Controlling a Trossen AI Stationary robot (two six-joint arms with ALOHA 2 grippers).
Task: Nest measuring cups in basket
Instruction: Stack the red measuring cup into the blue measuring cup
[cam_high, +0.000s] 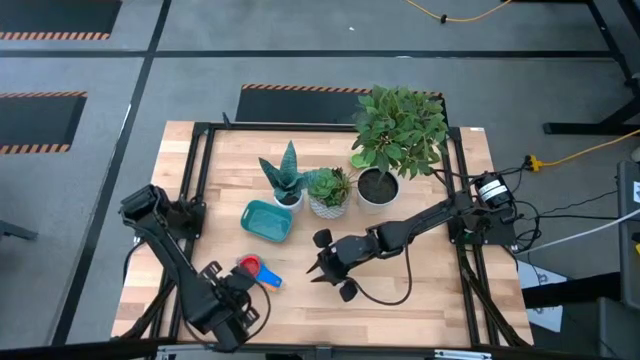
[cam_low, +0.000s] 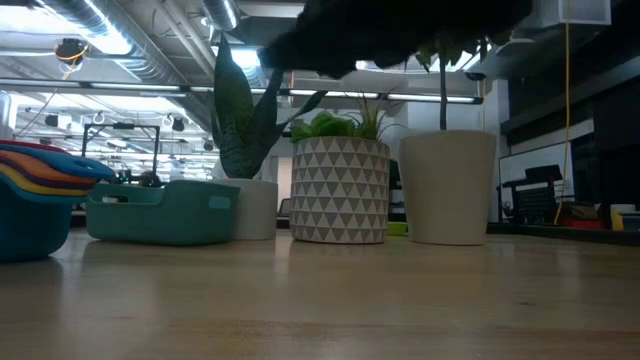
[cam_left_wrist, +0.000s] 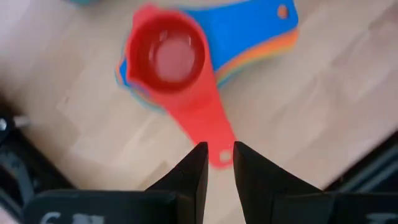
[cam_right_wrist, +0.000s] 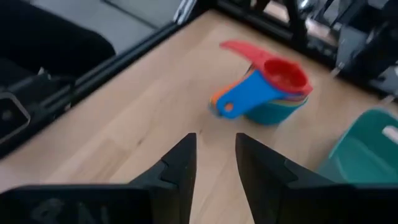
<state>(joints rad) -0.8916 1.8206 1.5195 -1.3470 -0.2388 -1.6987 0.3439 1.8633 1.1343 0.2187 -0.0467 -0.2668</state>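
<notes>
The measuring cups (cam_high: 256, 270) sit stacked on the worktop (cam_high: 420, 300) near its front left, the red cup (cam_left_wrist: 166, 53) on top with its handle sticking out from the stack. The left gripper (cam_left_wrist: 217, 163) is well above that handle's tip, fingers narrowly apart; they do not pinch it. The teal basket (cam_high: 267, 220) lies behind the stack, beside three potted plants (cam_high: 330, 190). The right gripper (cam_right_wrist: 214, 152) hovers mid-worktop, fingers parted, holding nothing.
</notes>
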